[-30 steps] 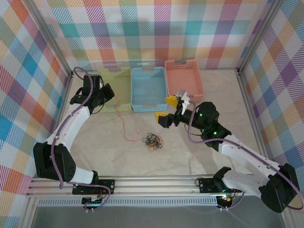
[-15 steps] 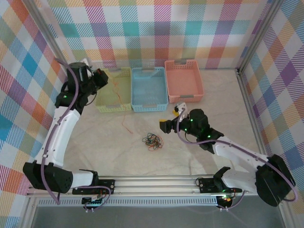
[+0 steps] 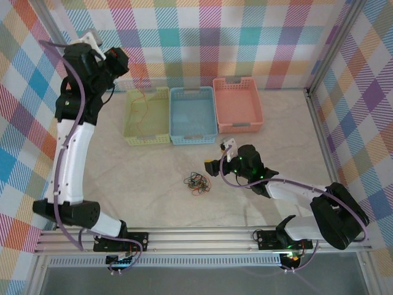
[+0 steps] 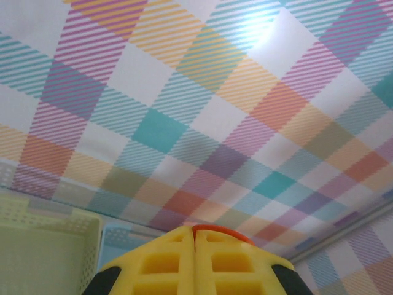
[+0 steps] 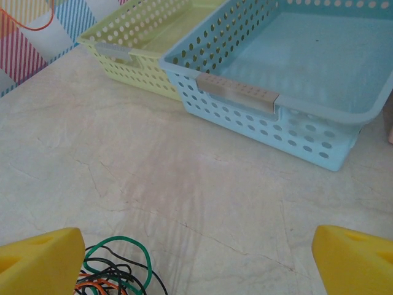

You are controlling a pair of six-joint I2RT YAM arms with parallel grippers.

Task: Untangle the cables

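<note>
Top external: left hand [image 3: 116, 61] pinches an orange-red cable [image 3: 144, 106] high, likely lifting it free; right hand [image 3: 212, 166], spread wide, waits beside the cable tangle [image 3: 197, 182].

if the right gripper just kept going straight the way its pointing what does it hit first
The open right gripper tilts down, so likely the bare table first, just beside the cable tangle. Travelling level, it would reach the blue basket. Depth is unclear.

Bottom edge cuts off the cable tangle [image 5: 114, 271].
</note>
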